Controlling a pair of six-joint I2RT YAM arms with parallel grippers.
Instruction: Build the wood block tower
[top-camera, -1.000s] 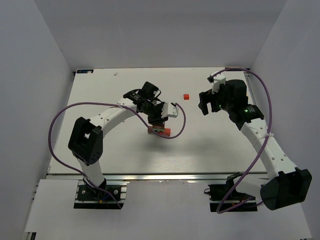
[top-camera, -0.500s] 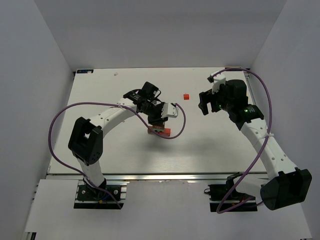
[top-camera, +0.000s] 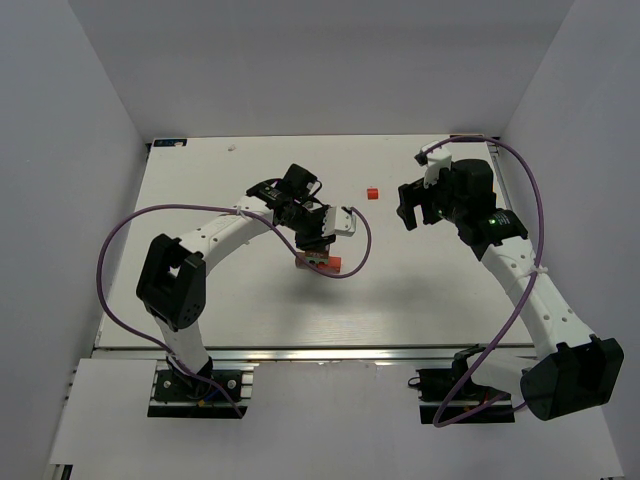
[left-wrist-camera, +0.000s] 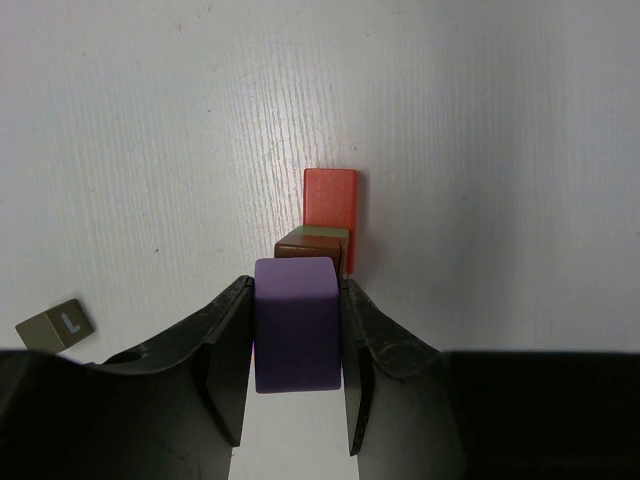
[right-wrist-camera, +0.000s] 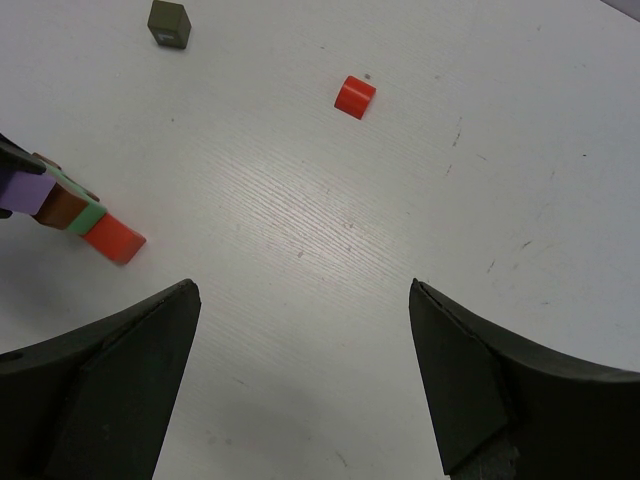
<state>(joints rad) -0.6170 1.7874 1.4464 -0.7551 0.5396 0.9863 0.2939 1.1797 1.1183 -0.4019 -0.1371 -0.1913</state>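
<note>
My left gripper (top-camera: 314, 243) is shut on a lilac block (left-wrist-camera: 295, 322) and holds it right over the tower (top-camera: 318, 262) at mid table. In the left wrist view a brown block (left-wrist-camera: 308, 251), a green block (left-wrist-camera: 320, 233) and a red bar (left-wrist-camera: 331, 203) show below the lilac one. The right wrist view shows the same stack (right-wrist-camera: 80, 215) at its left edge, the lilac block (right-wrist-camera: 24, 192) against the brown one. My right gripper (top-camera: 414, 207) is open and empty above the table's right half, its fingertips (right-wrist-camera: 185, 300) wide apart.
A loose red cube (top-camera: 372, 192) lies between the two grippers, also in the right wrist view (right-wrist-camera: 355, 96). A dark grey block marked L (left-wrist-camera: 55, 325) lies behind the tower, also in the right wrist view (right-wrist-camera: 169, 24). Grey walls surround the white table (top-camera: 230, 320).
</note>
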